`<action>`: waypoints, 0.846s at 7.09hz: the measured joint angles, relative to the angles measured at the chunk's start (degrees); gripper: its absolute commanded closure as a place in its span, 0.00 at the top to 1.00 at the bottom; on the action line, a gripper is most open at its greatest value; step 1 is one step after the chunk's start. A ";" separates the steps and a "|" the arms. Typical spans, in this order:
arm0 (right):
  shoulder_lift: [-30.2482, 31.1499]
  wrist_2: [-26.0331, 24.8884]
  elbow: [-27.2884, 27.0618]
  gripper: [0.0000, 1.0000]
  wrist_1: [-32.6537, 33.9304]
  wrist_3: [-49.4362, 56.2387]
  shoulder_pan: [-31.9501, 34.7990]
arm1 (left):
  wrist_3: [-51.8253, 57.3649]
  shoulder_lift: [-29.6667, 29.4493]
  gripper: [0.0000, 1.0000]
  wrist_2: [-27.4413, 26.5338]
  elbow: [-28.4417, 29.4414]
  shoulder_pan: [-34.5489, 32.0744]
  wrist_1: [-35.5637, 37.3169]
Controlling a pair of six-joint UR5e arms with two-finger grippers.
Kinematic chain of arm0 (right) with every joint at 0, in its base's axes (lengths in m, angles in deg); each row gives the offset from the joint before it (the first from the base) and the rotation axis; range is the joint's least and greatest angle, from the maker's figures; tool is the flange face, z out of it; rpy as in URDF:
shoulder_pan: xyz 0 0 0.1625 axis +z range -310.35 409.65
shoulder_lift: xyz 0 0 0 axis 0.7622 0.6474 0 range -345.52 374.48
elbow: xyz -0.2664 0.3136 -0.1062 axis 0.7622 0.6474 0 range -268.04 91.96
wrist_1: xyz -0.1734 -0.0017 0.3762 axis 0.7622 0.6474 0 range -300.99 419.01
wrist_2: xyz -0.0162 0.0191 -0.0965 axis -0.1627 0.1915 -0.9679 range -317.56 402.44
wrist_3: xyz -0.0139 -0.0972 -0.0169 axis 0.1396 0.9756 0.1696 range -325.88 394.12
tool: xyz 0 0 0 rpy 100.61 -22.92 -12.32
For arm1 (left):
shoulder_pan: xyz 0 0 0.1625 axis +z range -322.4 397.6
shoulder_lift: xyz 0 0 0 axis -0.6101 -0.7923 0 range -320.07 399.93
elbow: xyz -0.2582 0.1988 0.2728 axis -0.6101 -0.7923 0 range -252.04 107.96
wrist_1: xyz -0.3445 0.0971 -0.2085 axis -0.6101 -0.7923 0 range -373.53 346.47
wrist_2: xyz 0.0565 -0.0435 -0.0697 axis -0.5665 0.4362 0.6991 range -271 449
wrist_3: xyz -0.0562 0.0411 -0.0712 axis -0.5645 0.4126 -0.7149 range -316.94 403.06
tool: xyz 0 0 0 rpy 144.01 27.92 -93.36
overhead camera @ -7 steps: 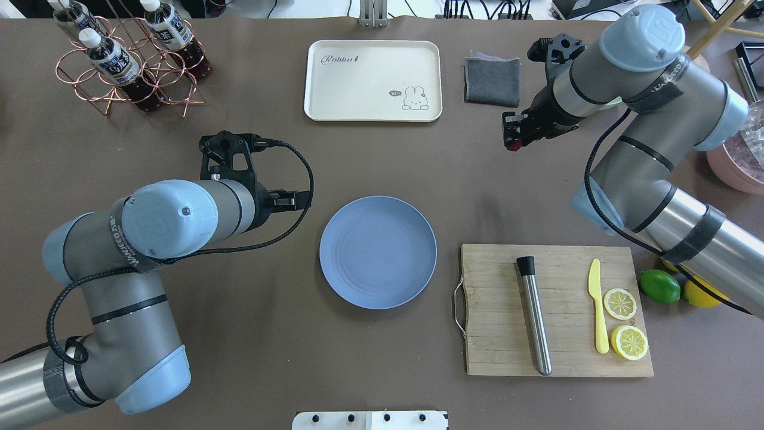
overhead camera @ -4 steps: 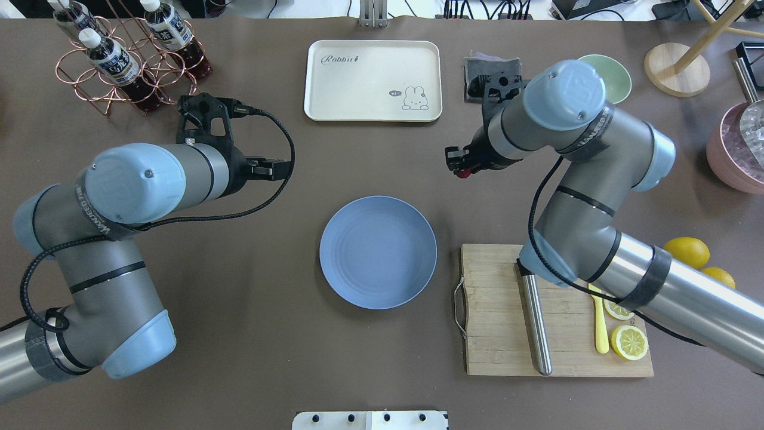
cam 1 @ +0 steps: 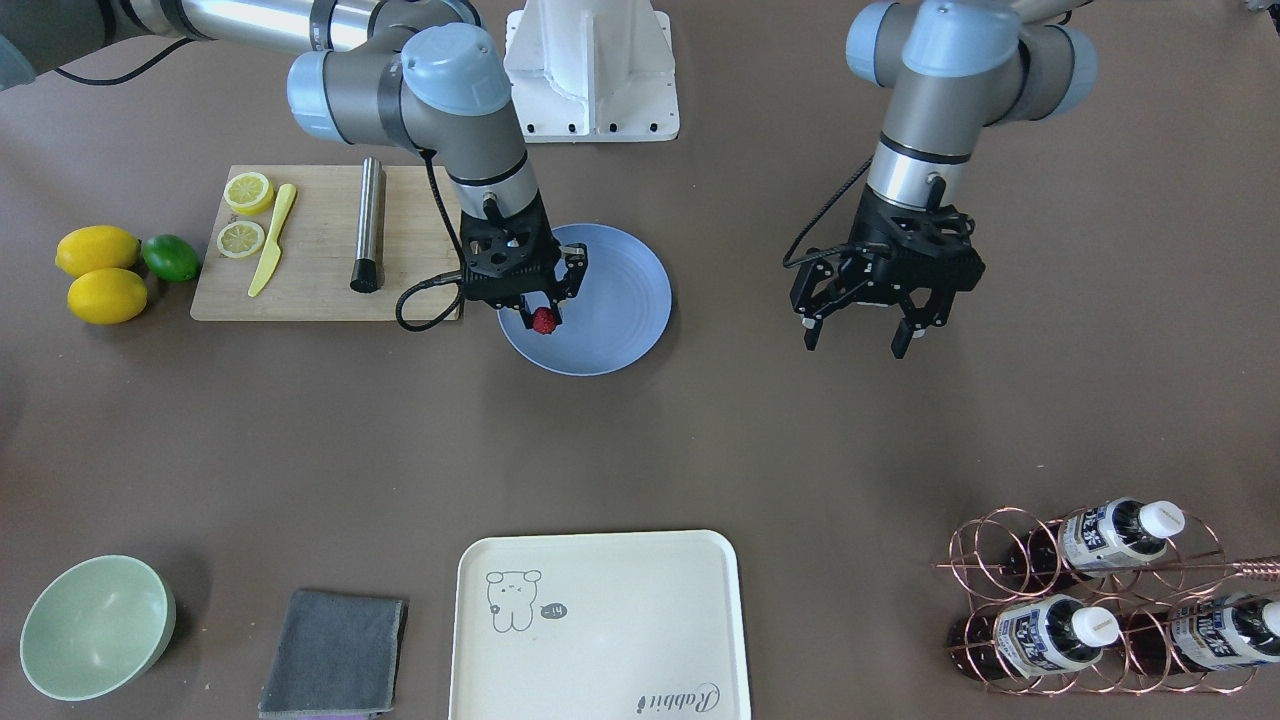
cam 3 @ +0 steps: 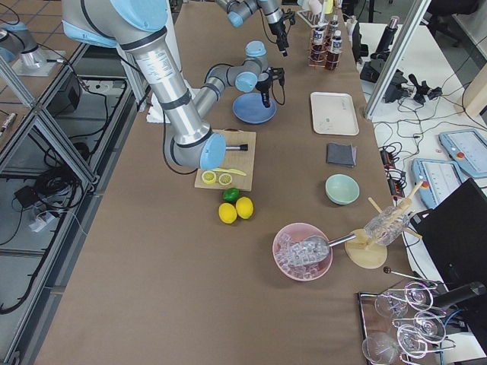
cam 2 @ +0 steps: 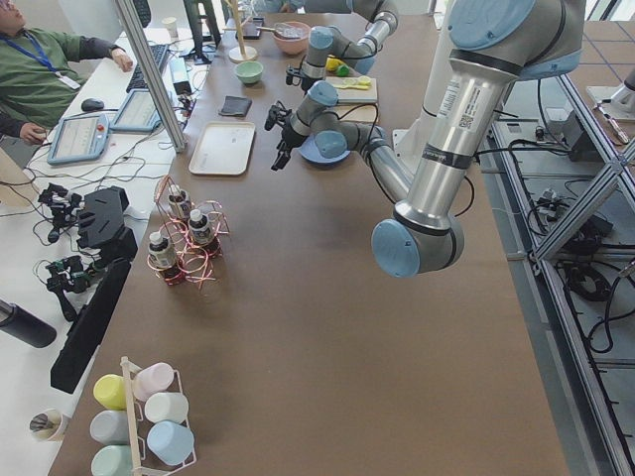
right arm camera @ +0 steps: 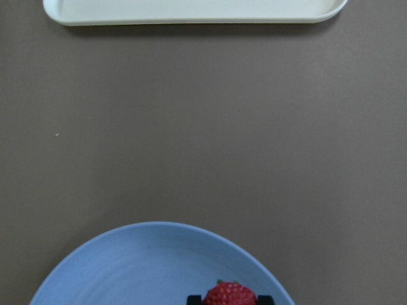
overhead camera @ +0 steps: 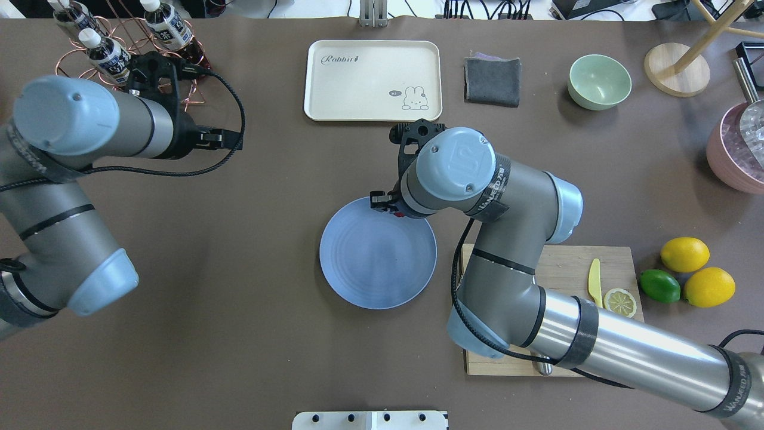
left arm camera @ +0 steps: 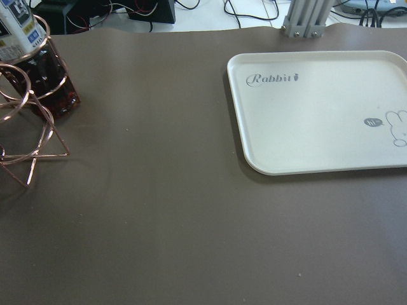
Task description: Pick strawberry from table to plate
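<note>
A small red strawberry hangs between the fingers of my right gripper, which is shut on it. It sits just above the far edge of the blue plate. From overhead, the right wrist covers most of the berry; only a red speck of the strawberry shows at the rim of the plate. In the right wrist view the strawberry is at the bottom edge over the plate. My left gripper hangs open and empty over bare table, well away from the plate.
A cream tray lies beyond the plate. The copper bottle rack stands close to my left wrist. A cutting board with a knife and lemon slice lies under my right arm. Lemons and a lime, a green bowl and a grey cloth are further off.
My right arm has swung left and in, carrying the strawberry from near the grey cloth to the plate's far edge. My left arm has pulled back toward the bottle rack.
</note>
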 measured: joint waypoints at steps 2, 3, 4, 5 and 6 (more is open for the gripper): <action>-1.34 -3.91 0.44 0.00 1.78 -1.58 -4.36 | 8.29 3.14 0.98 11.14 1.20 -7.30 1.17; -1.43 -5.14 1.09 0.00 1.97 -1.70 -5.53 | 11.68 3.60 0.98 14.54 1.59 -10.12 2.75; -1.39 -5.68 2.03 0.00 1.74 -1.66 -6.09 | 14.33 3.78 0.98 16.16 1.69 -11.99 4.17; -1.23 -5.86 2.90 0.00 1.15 -1.51 -6.51 | 15.39 3.82 0.98 17.18 1.67 -13.29 5.00; -1.02 -5.94 3.58 0.14 0.25 -1.41 -7.04 | 15.81 3.87 0.98 18.55 1.67 -14.66 5.33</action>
